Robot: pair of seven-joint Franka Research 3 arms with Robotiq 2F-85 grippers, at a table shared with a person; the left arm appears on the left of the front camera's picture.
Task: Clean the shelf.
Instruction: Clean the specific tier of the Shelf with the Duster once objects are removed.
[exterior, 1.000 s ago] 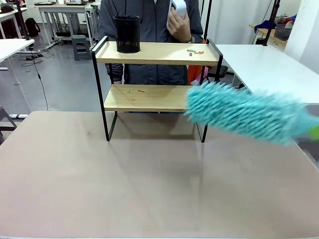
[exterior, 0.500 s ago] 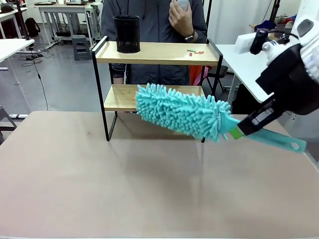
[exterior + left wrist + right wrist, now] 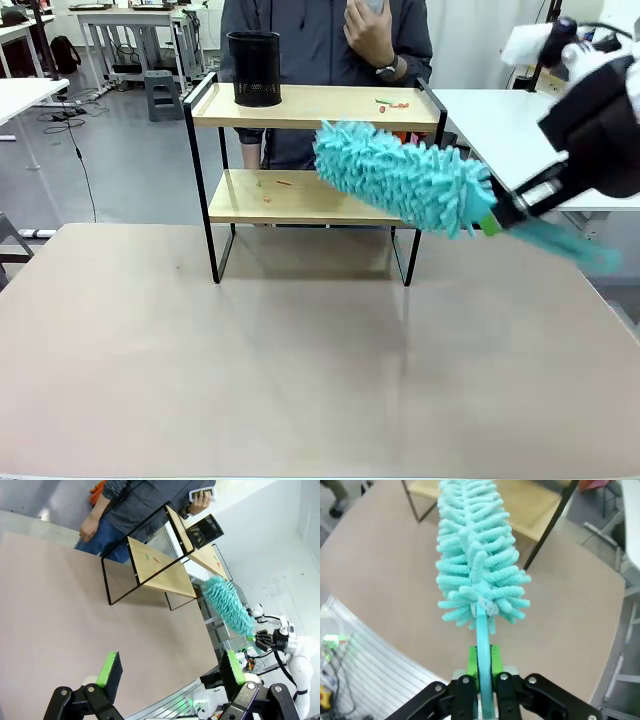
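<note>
The shelf (image 3: 310,106) stands at the table's far side, with small red and green scraps (image 3: 392,102) on its upper board and a few bits (image 3: 272,184) on the lower one. My right gripper (image 3: 507,211) is shut on the handle of a teal fluffy duster (image 3: 400,178). The duster's head hangs in front of the shelf's right end, between the two boards. In the right wrist view the duster (image 3: 475,555) points away from the gripper (image 3: 483,674) toward the shelf (image 3: 532,505). My left gripper (image 3: 172,669) is open and holds nothing, above the table and away from the shelf (image 3: 160,567).
A black mesh pen holder (image 3: 253,68) stands on the left of the upper board. A person (image 3: 320,40) stands right behind the shelf with a hand (image 3: 371,30) raised. A white table (image 3: 520,130) lies to the right.
The right arm swung the duster in from the right to the lower board, then lifted it up and to the right, in front of the shelf's right end. The person shifted slightly right.
</note>
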